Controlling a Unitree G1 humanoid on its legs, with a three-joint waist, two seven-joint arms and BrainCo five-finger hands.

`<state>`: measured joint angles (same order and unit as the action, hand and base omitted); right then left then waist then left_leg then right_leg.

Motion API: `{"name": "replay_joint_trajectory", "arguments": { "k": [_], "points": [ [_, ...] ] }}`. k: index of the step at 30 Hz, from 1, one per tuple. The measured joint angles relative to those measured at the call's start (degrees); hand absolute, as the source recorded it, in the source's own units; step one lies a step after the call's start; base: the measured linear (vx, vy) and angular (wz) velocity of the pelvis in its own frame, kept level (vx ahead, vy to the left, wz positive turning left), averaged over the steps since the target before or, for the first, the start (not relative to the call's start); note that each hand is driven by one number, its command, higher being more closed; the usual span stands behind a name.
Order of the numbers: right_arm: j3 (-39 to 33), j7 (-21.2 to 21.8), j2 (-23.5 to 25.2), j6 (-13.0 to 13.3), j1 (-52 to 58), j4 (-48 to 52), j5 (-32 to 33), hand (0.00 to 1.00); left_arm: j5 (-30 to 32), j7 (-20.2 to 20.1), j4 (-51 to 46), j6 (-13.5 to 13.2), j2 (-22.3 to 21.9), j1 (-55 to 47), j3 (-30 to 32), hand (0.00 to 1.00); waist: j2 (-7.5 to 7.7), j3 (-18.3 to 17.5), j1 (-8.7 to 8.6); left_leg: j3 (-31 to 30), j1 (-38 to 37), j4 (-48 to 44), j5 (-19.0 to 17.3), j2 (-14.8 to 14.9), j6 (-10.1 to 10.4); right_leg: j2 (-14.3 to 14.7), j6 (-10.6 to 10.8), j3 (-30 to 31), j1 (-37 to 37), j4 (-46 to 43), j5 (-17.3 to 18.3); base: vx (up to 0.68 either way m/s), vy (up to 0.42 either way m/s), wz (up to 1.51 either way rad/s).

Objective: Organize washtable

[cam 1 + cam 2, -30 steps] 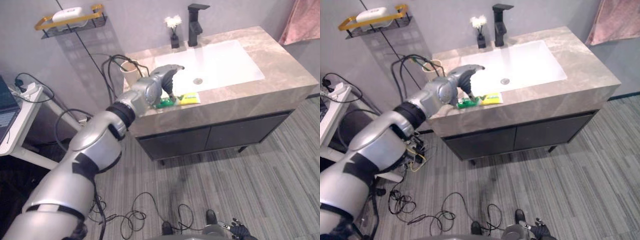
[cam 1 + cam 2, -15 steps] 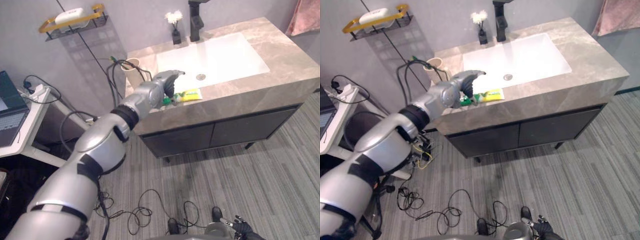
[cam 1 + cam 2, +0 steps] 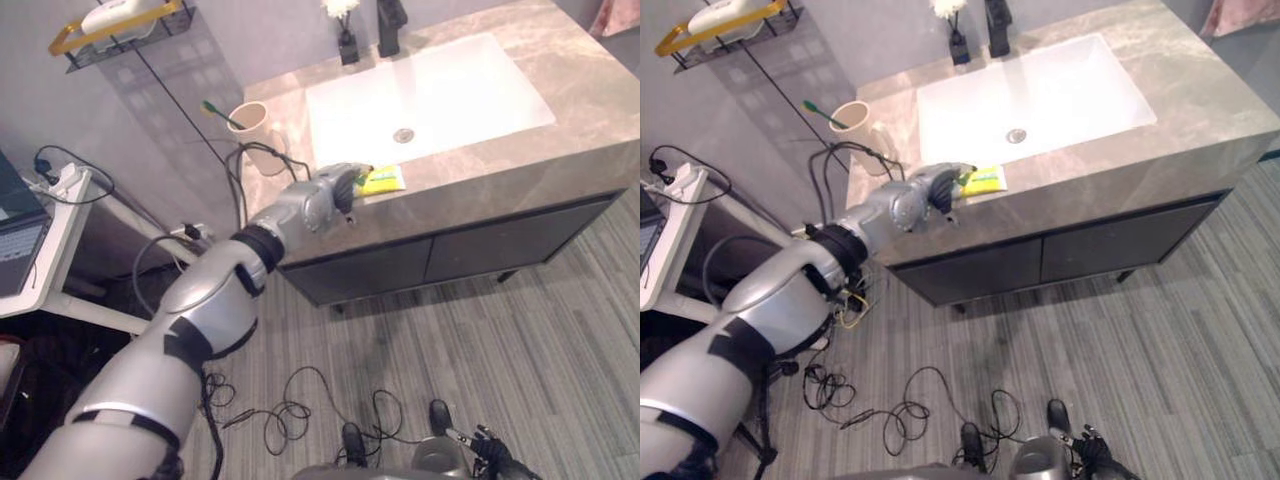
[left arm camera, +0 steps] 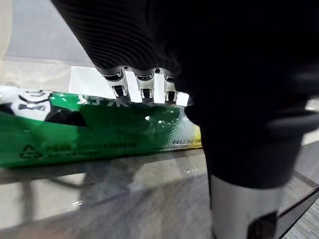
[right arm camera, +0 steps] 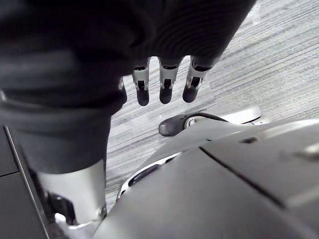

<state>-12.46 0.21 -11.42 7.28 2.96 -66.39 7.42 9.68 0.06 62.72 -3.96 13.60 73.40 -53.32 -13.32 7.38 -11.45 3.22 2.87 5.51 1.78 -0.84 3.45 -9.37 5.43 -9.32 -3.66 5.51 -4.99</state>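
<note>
Glossy plastic packet (image 4: pixel 89 137); polished stone countertop (image 3: pixel 590 95); smooth white basin (image 3: pixel 440 90)

Basin (image 3: pixel 440 85) sits sunk in the middle of the washtable (image 3: pixel 590 110). From the basin: faucet (image 3: pixel 390 15) at 12 o'clock on the back edge, vase (image 3: pixel 346 45) just beside it at 11, cup (image 3: pixel 250 125) at 9 with a toothbrush (image 3: pixel 215 108) standing in it. At 7, on the front strip, the packet (image 3: pixel 383 180), one end at the open left hand (image 3: pixel 330 195). Wall shelf (image 3: pixel 110 25) far out at 10. Right hand (image 5: pixel 167 88) hangs at 5, over the floor (image 3: pixel 560 330).
</note>
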Motion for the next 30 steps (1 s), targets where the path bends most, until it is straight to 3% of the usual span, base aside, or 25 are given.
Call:
{"name": "replay_joint_trajectory", "arguments": {
  "k": [3,4,6,7,8,9,11,13,15,30],
  "points": [
    [-1.4,0.0,0.2,0.0,-0.1,0.4,0.5,0.00,0.0,0.0,-1.2,0.0,0.0,0.0,0.0,0.00,-0.40,0.1,-0.25,-0.1,0.2,0.0,0.0,0.0,0.0,-0.1,0.0,0.1,-0.3,-0.4,0.0,0.00,-0.001,0.03],
    [-6.6,-0.1,-0.1,-3.4,-4.7,-0.1,0.5,0.00,0.0,0.2,-0.9,0.3,-0.1,0.1,-0.6,0.00,-0.31,0.1,-0.68,-1.2,0.2,0.3,0.1,-0.2,-0.1,-0.2,0.3,-0.7,0.1,-0.4,0.0,-0.01,0.000,0.07],
    [-3.9,-2.4,-3.1,-5.7,-12.6,3.0,2.0,0.00,-0.2,1.6,-0.8,1.1,-3.4,0.0,0.1,0.00,-0.64,0.3,1.05,-0.6,-0.1,0.3,0.2,-0.4,-0.3,-0.8,0.6,-0.2,0.1,-0.6,-0.2,-0.04,0.027,-0.03],
    [0.3,-4.7,-4.7,-3.4,-12.7,9.2,2.8,0.00,-0.3,2.5,-0.7,1.1,-6.5,0.1,0.0,1.00,-1.13,0.4,3.61,0.2,0.0,-0.3,0.2,-0.2,-0.3,-0.5,0.6,0.5,-1.5,-1.8,-0.2,-0.07,0.022,0.00],
    [-5.3,-3.7,-2.2,-1.0,-12.5,11.3,2.7,0.00,-1.2,2.8,-1.0,0.7,-6.9,0.2,-0.3,1.00,-1.40,0.4,4.82,-0.1,1.0,-2.1,-0.5,-0.1,-0.5,-0.3,1.1,-0.1,-1.5,-2.3,0.2,-0.05,-0.001,0.07],
    [-8.7,-3.3,-0.7,-0.7,-12.4,10.1,2.8,0.00,-1.9,2.9,-1.6,0.4,-6.3,0.1,-0.2,1.00,-0.99,0.7,4.67,-0.6,1.1,-2.3,-0.5,0.0,-0.5,-0.3,1.1,-0.2,-0.8,-2.2,0.2,0.00,-0.013,0.24],
    [-12.3,-2.5,0.3,-2.2,-9.8,-2.5,2.7,0.00,-2.7,2.7,-2.5,0.4,-5.2,0.3,0.0,1.00,-1.59,0.3,4.31,-0.9,0.3,-2.0,-0.4,0.2,-0.4,-0.2,1.1,-0.2,0.0,-2.2,0.2,0.06,-0.001,0.04],
    [-13.2,-2.6,-0.4,-3.4,-6.6,-5.2,3.5,0.00,-2.5,3.9,-2.4,0.4,-4.9,0.3,1.5,1.00,-1.93,0.5,3.80,-1.0,0.3,-1.9,-0.4,-0.3,-0.4,-0.5,1.2,-0.2,0.0,-2.1,0.3,0.02,0.008,-0.02],
    [-11.8,-2.6,-2.7,-3.7,-5.0,-7.0,3.2,0.00,-2.1,4.2,-2.5,1.0,-4.9,0.1,1.7,1.00,-2.02,0.6,2.59,-0.6,-0.9,-0.2,-0.2,-0.5,-0.7,-0.8,1.6,0.0,0.0,-2.4,0.6,-0.02,0.037,-0.07],
    [-9.5,-2.2,-2.1,-3.2,-8.6,-6.9,3.1,0.00,-0.5,4.2,-4.1,0.2,-6.9,-3.6,1.8,1.00,-1.88,0.8,2.25,-0.2,-0.9,-0.2,0.1,-0.3,-0.8,-0.7,1.6,-0.1,0.0,-2.4,0.7,0.00,0.001,-0.01]
  ]
}}
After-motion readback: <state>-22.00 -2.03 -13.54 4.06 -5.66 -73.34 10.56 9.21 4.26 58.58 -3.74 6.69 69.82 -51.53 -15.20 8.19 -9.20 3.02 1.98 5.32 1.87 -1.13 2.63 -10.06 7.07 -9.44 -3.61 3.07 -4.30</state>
